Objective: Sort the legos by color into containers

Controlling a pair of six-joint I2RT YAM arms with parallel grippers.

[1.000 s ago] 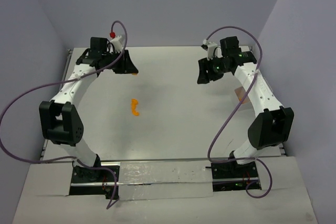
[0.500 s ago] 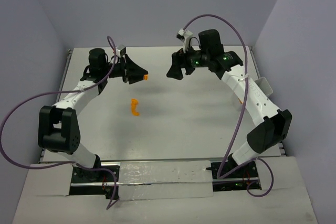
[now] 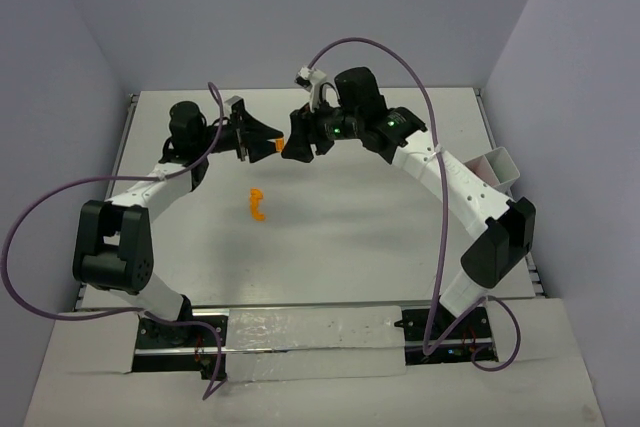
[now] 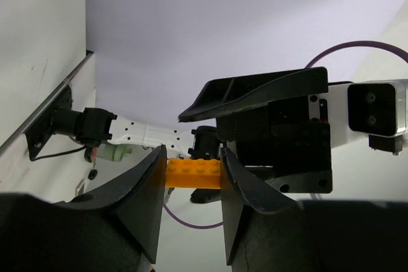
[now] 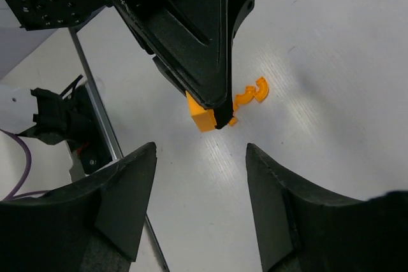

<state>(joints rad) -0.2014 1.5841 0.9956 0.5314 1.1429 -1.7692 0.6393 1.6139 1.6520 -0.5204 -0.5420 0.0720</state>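
Left hand (image 3: 270, 145) is clamped on an orange lego brick (image 4: 193, 174), held in mid-air. The right hand (image 5: 201, 151) faces it just beside, spread wide and empty. More orange legos (image 3: 258, 205) lie on the surface (image 3: 360, 237), well apart from the white container (image 3: 497, 165) at the right edge, so by my read plenty of sorting is left.

Pale lavender painted walls (image 3: 300, 17) are enclosing a flat white matte tabletop (image 3: 350, 247) on three sides. Soft, even light is falling from above and casting only faint shadows. A thin silvery metal rail (image 3: 128, 112) is running along the table's left edge, and a glossy silver strip (image 3: 310, 332) is lying across its near edge.
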